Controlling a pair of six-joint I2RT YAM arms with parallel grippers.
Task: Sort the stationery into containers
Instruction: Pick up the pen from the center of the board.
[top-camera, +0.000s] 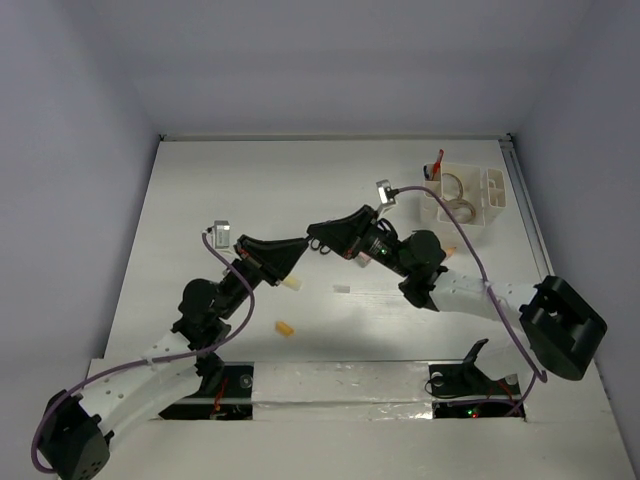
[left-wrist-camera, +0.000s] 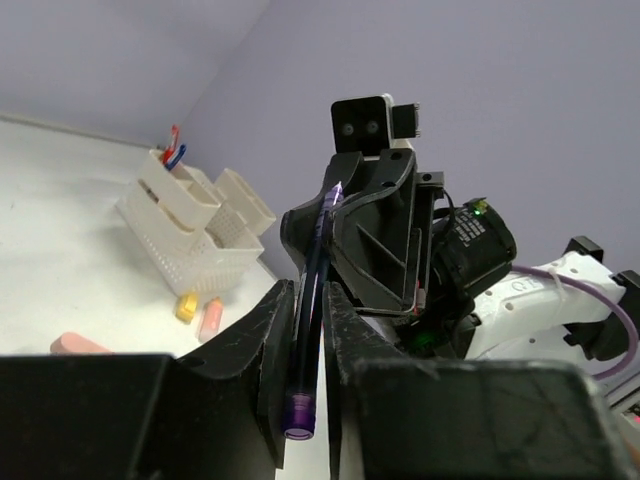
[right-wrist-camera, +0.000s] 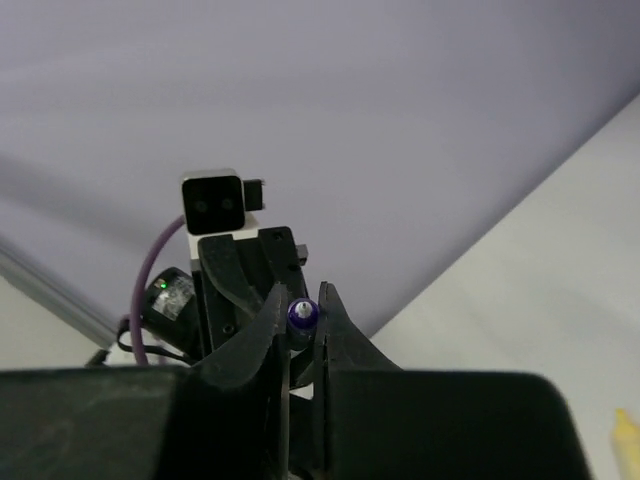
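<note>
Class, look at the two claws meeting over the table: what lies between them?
A purple pen spans them, gripped in the left claw, its far end sitting between the fingers of the right claw. The left wrist view shows it best.

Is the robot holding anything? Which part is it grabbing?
Yes, a purple pen, held by both arms. The left end effector pinches its barrel near the back end; the right end effector pinches the other end.

Overhead camera is looking down on the whole table (top-camera: 250, 190); both wrist cameras are facing each other closely (seemingly level), sharing one purple pen (left-wrist-camera: 312, 300).
</note>
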